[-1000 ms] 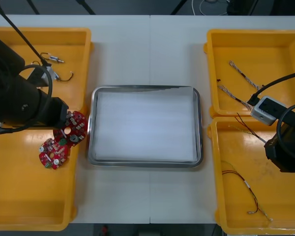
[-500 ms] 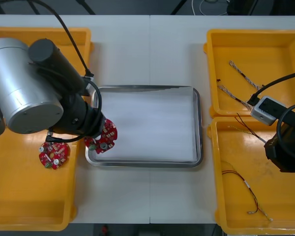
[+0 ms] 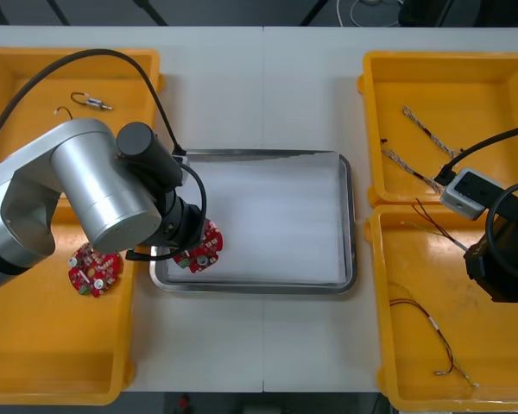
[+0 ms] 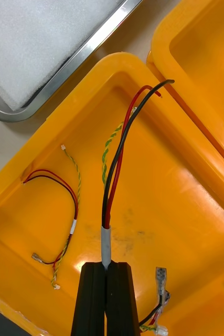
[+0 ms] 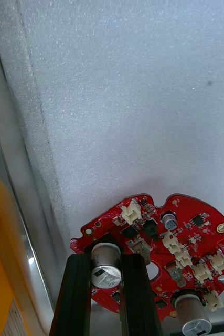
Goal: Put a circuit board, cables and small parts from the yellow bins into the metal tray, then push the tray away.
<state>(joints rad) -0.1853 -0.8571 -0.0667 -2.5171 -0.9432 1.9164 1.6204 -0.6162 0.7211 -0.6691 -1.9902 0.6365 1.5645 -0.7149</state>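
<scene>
The left gripper [image 5: 105, 260] pinches a round red circuit board [image 3: 204, 248] just over the white-lined metal tray's [image 3: 350, 216] near left corner. The right gripper [image 4: 106, 266], above the near right yellow plastic bin [image 4: 185, 205], is closed tight on a black-and-red cable [image 4: 113, 181].

Steep overhead front view, two close wrist views, metal tray [image 3: 354, 224] shared

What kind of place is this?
Likely an electronics kitting bench: yellow bins of cables, left gripper holding a red circuit board at the metal tray, right gripper gripping a black and red cable in its bin.
</scene>
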